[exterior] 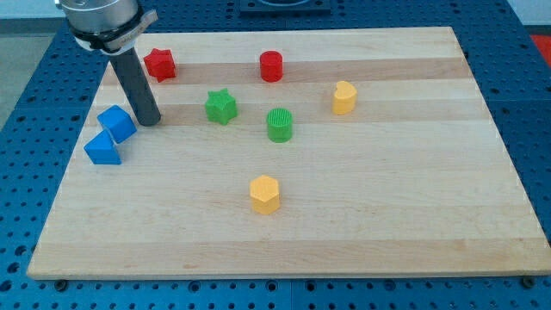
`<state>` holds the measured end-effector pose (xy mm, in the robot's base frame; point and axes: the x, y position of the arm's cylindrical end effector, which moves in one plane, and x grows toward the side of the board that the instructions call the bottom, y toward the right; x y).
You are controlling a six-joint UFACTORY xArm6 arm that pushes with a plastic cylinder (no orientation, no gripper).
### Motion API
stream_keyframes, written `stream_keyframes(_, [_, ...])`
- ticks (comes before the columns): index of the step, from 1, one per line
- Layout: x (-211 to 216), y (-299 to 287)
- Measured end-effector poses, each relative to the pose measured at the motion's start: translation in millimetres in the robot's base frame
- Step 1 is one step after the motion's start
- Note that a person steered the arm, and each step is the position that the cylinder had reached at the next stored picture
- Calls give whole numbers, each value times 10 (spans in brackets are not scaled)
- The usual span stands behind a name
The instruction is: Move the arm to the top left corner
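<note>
My tip touches the wooden board at the view's left, just right of the blue cube. A blue triangular block lies below and left of that cube. The red star sits above my tip, near the board's top left. The green star is to my tip's right. The rod rises toward the view's top left corner, where the arm's metal flange shows.
A red cylinder stands at the top centre. A green cylinder is in the middle. A yellow heart block is to the right. A yellow hexagonal block is lower centre. Blue perforated table surrounds the board.
</note>
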<state>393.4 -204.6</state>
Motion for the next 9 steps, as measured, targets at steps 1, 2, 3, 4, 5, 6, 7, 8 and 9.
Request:
stream_keyframes(1, [90,-125])
stream_keyframes(2, [170,-186])
stream_keyframes(3, [170,16])
stream_keyframes(4, [118,247])
stream_keyframes(5, [-136,302])
stream_keyframes(6, [-177,41])
stream_keyframes(7, [-423,-549])
stream_keyframes(8, [-974,-868])
stream_keyframes(9, [-1537,-778])
